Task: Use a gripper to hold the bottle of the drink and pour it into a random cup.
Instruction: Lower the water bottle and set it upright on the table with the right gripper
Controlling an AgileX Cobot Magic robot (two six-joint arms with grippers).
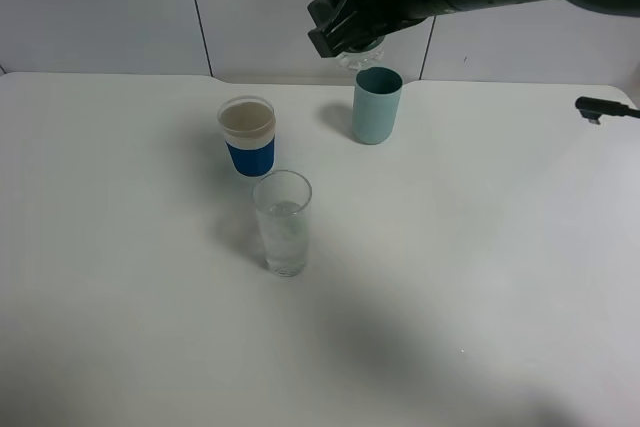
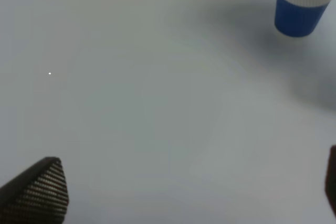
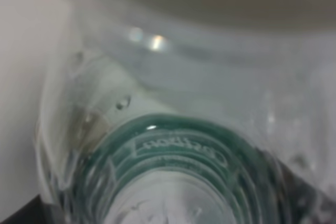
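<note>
While the right gripper (image 1: 345, 35) clamps the bottle (image 1: 365, 53), it hovers.
Just beneath: teal cup (image 1: 377, 105); glass (image 1: 283, 222) well apart.

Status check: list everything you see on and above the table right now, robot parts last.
clear glass: one, colourless, middle of the table.
paper cup: one, white with blue sleeve, just behind the glass.
teal cup: one, teal, back of the table.
bottle: one, clear with green, held in the air above the teal cup.
cable plug: one, black, right edge.
table: one, white.
right gripper: black, shut on the bottle.
left gripper: black, open, empty.
</note>
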